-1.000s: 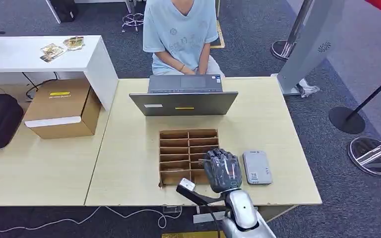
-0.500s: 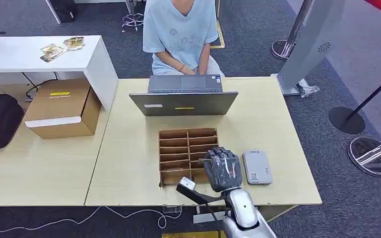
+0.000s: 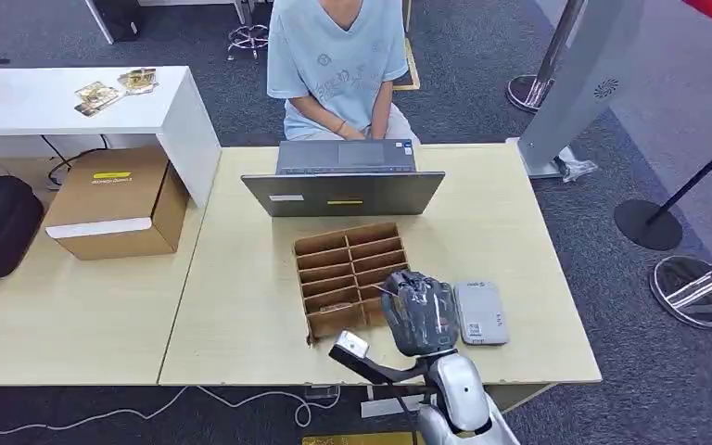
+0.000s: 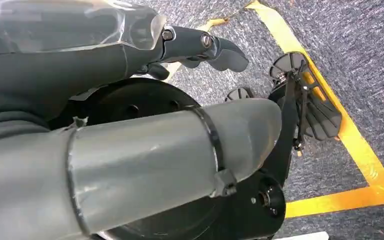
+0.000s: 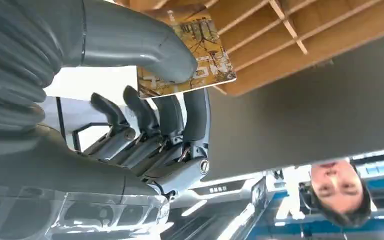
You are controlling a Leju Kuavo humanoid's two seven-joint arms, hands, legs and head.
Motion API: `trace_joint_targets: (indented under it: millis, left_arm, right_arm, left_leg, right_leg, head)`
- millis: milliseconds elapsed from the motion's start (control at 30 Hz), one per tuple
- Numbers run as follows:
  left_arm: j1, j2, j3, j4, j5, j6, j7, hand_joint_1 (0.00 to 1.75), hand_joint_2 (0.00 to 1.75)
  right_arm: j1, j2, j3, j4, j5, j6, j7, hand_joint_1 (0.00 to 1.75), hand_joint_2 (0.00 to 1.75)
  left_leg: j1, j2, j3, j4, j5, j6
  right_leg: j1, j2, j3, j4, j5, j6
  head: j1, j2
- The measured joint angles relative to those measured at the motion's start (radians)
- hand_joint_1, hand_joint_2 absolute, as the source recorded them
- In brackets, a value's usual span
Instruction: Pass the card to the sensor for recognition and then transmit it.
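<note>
Cardboard divider tray (image 3: 334,278), 2 columns of slots, sits skewed just in front of 1 laptop (image 3: 344,192); slot contents can't tell. R hand (image 3: 417,313) at tray's near-right corner, thumb and fingers (image 5: 192,120) pinching 1 card (image 5: 190,55), print unreadable. 1 grey sensor (image 3: 480,312) just right of tray. L hand (image 4: 200,47) fingers loosely apart, holding nothing.

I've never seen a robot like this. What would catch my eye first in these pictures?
Probably the robot's grey right hand over the near edge of the table, pinching a patterned card beside a cardboard organizer that sits askew. A flat grey sensor lies just to its right, and across the table a person sits behind an open laptop.
</note>
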Motion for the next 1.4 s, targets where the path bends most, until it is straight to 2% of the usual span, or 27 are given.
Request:
trace_joint_targets:
  millis: [567, 833, 867, 1033, 1100, 1233, 1400]
  left_arm:
    - [-0.001, -0.002, 0.0, 0.0, -0.008, 0.012, -0.003, 0.0, 0.0]
    - [-0.001, -0.002, 0.0, 0.0, -0.01, 0.014, -0.003, 0.0, 0.0]
    - [-0.001, -0.002, 0.0, 0.0, -0.011, 0.014, -0.003, 0.0, 0.0]
    - [-0.001, -0.002, 0.0, 0.0, -0.013, 0.014, -0.004, 0.0, 0.0]
    - [-0.001, -0.002, 0.0, 0.0, -0.013, 0.014, -0.004, 0.0, 0.0]
    - [-0.001, -0.002, 0.0, 0.0, -0.015, 0.015, -0.005, 0.0, 0.0]
    - [-0.001, -0.002, 0.0, 0.0, -0.017, 0.022, -0.005, 0.0, 0.0]
  right_arm:
    - [0.015, -0.005, 0.0, -0.073, -0.002, -0.018, -0.004, 1.73, 1.75]
    - [0.017, -0.011, 0.0, -0.102, -0.011, -0.038, -0.009, 1.64, 1.75]
    - [0.017, -0.011, 0.0, -0.105, -0.011, -0.039, -0.009, 1.68, 1.75]
    - [0.018, -0.014, 0.0, -0.125, -0.006, -0.058, -0.013, 1.64, 1.75]
    - [0.018, -0.015, 0.0, -0.136, -0.005, -0.06, -0.013, 1.69, 1.75]
    - [0.015, -0.016, 0.0, -0.15, 0.0, -0.072, -0.017, 1.66, 1.75]
    - [-0.022, -0.016, 0.0, -0.16, 0.003, -0.074, -0.027, 1.69, 1.75]
  left_leg:
    - [0.0, 0.0, 0.0, 0.0, 0.0, 0.0]
    - [0.0, 0.0, 0.0, 0.0, 0.0, 0.0]
    - [0.0, 0.0, 0.0, 0.0, 0.0, 0.0]
    - [0.0, 0.0, 0.0, 0.0, 0.0, 0.0]
    - [0.0, 0.0, 0.0, 0.0, 0.0, 0.0]
    - [0.0, 0.0, 0.0, 0.0, 0.0, 0.0]
    - [0.0, 0.0, 0.0, 0.0, 0.0, 0.0]
  right_leg:
    - [0.0, 0.0, 0.0, 0.0, 0.0, 0.0]
    - [0.0, 0.0, 0.0, 0.0, 0.0, 0.0]
    - [0.0, 0.0, 0.0, 0.0, 0.0, 0.0]
    - [0.0, 0.0, 0.0, 0.0, 0.0, 0.0]
    - [0.0, 0.0, 0.0, 0.0, 0.0, 0.0]
    - [0.0, 0.0, 0.0, 0.0, 0.0, 0.0]
    - [0.0, 0.0, 0.0, 0.0, 0.0, 0.0]
  head:
    - [0.0, 0.0]
    - [0.0, 0.0]
    - [0.0, 0.0]
    - [0.0, 0.0]
    - [0.0, 0.0]
    - [0.0, 0.0]
    - [0.0, 0.0]
